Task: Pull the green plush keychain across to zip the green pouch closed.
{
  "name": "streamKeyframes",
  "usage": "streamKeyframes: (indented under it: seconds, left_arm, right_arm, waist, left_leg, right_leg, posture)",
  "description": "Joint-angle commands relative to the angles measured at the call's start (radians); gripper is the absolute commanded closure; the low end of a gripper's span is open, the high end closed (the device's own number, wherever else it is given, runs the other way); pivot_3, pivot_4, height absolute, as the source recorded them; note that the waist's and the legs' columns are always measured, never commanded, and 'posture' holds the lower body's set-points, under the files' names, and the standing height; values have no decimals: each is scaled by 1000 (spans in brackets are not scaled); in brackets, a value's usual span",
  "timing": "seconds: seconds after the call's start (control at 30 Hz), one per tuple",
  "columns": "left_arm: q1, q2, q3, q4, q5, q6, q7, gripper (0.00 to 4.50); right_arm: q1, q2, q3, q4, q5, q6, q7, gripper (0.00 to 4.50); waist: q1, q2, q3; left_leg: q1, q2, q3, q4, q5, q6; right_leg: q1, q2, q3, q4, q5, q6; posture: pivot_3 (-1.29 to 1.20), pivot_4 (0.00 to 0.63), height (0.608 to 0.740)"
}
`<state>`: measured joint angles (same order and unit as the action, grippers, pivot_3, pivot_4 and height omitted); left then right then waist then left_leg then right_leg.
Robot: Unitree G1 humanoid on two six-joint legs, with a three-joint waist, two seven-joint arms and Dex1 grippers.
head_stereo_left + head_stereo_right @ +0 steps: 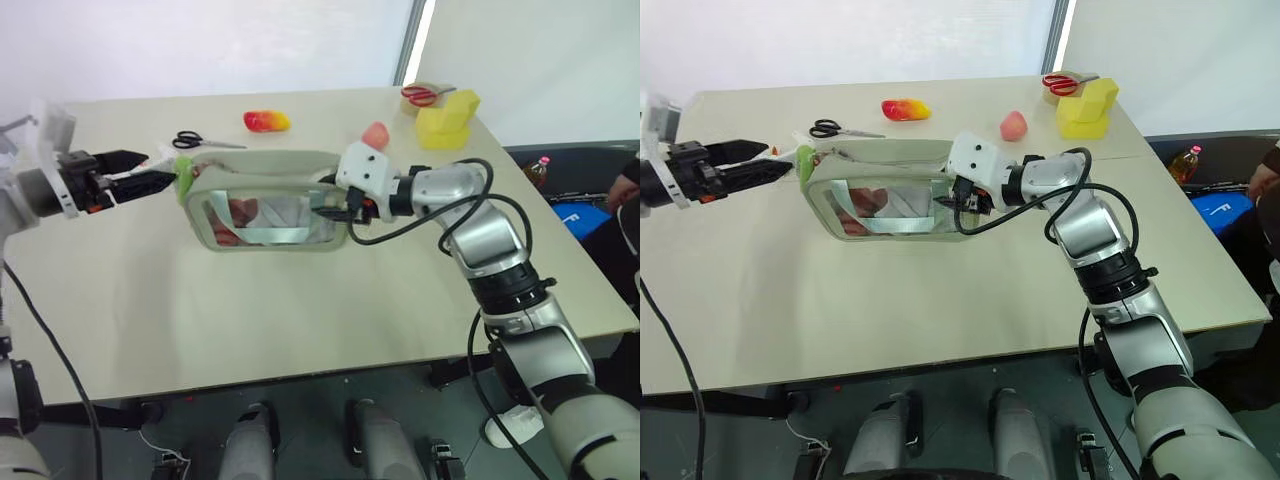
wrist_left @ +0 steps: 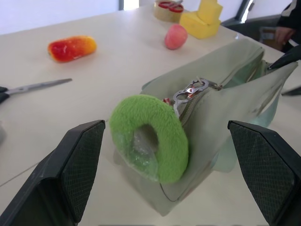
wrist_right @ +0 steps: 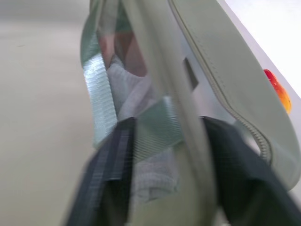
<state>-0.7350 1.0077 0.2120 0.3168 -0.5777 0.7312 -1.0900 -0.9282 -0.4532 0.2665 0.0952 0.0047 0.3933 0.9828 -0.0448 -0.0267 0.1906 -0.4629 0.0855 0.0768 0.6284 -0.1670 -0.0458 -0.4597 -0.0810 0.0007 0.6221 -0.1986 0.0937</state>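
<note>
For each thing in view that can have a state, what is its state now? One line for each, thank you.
green pouch: upright on the table, right end pinched.
green plush keychain: at the pouch's left end, between the open fingers, not gripped.
left gripper: open.
right gripper: shut on the green pouch.
black-handled scissors: lying closed.
red-handled scissors: resting on the tape roll.

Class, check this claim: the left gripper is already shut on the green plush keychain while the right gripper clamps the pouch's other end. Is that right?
Not quite. In the left wrist view the left gripper is open, fingers either side of the green plush keychain without touching it. The right gripper does clamp the green pouch.
</note>
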Motion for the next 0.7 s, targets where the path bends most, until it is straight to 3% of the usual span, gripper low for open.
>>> streamKeyframes:
  seconds: [0.03, 0.47, 0.57, 0.7]
  left_arm:
    - [-27, 13, 0, 4, 21, -31, -31, 0]
    - [-143, -129, -80, 257, 159, -177, -49, 0]
    - [-155, -137, -73, 265, 164, -180, -56, 932]
    - [-167, -131, -67, 249, 163, -165, -68, 2880]
  right_arm:
    - [-20, -7, -3, -22, 8, -14, 12, 4306]
    - [-23, -10, 4, -34, 5, -15, 23, 4451]
    - [-25, -9, 2, -34, 7, -10, 22, 4500]
    - [-25, -10, 1, -32, 6, -12, 21, 4500]
  waist:
    - [0, 0, 0]
    - [4, 0, 0]
    - [4, 0, 0]
    - [3, 0, 0]
  left_leg:
    - [0, 0, 0, 0, 0, 0]
    - [0, 0, 0, 2, 0, 0]
    - [1, 0, 0, 1, 0, 0]
    - [1, 0, 0, 2, 0, 0]
  right_leg:
    - [0, 0, 0, 0, 0, 0]
    - [0, 0, 0, 2, 0, 0]
    - [0, 0, 0, 3, 0, 0]
    - [0, 0, 0, 3, 0, 0]
  posture:
    - [0, 150, 740]
    - [0, 150, 740]
    - [0, 150, 740]
    - [0, 150, 740]
